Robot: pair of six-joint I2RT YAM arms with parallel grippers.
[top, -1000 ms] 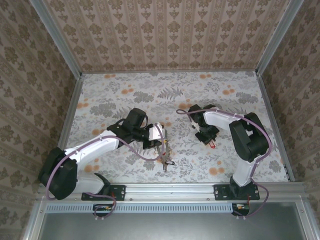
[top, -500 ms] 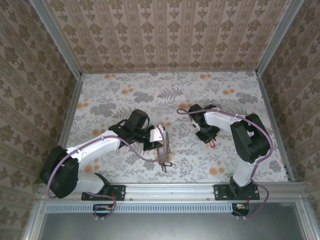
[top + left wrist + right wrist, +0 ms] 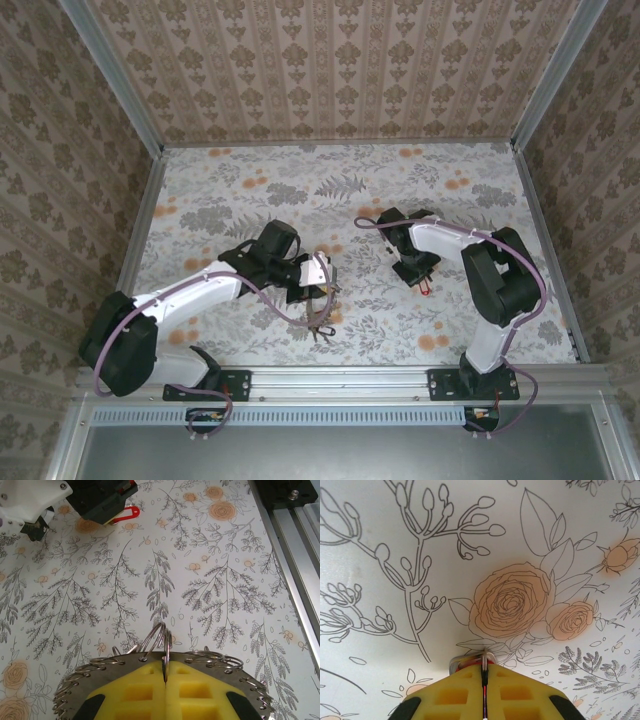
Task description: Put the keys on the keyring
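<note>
Since a second ago, the left gripper (image 3: 165, 671) has shifted slightly toward the near rail, carrying the keyring (image 3: 115, 660) with it. Its yellow foam pads are pressed together on that flat grey metal ring. The ring's arc spans the pad width and carries small split loops. The right gripper (image 3: 484, 672), well apart, has its yellow pads clamped flat on a key (image 3: 126, 515) with a glossy red plastic head, and a small metal loop protrudes at the tips. The table (image 3: 250, 190) is matt with a floral print.
</note>
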